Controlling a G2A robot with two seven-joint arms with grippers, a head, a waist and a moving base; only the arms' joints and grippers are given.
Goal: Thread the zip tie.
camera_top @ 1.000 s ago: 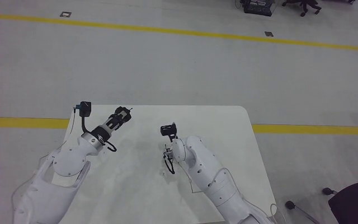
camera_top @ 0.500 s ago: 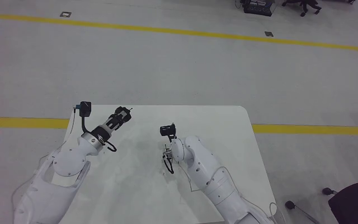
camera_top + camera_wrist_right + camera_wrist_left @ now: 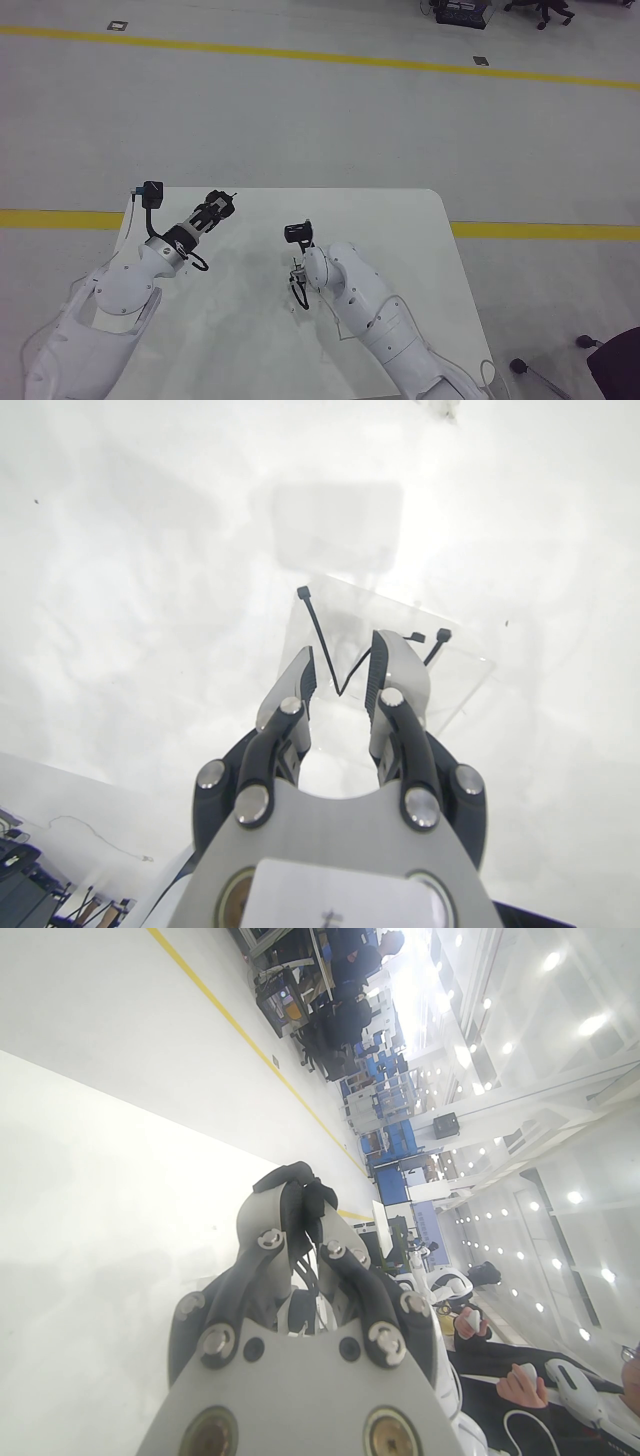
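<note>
Several black zip ties lie on a clear plastic sheet [image 3: 450, 690] on the white table [image 3: 400, 230]. One zip tie [image 3: 320, 635] is bent into a V, with its head away from the gripper. Two more zip tie heads [image 3: 443, 634] show beside one finger. My right gripper [image 3: 344, 650] hangs open just above the bent tie, a finger on each side of the V. From above, the right gripper [image 3: 298, 288] points down near the table's middle. My left gripper [image 3: 224, 204] is held above the table's far left part, its black fingertips [image 3: 300, 1193] pressed together.
The table's far edge [image 3: 330, 190] runs just beyond the left gripper. Bare tabletop [image 3: 240, 320] lies between the two arms and toward the near side. Beyond the table is open floor with a yellow line [image 3: 520, 230].
The right arm has shifted slightly to the left over the zip ties. The left arm has kept still.
</note>
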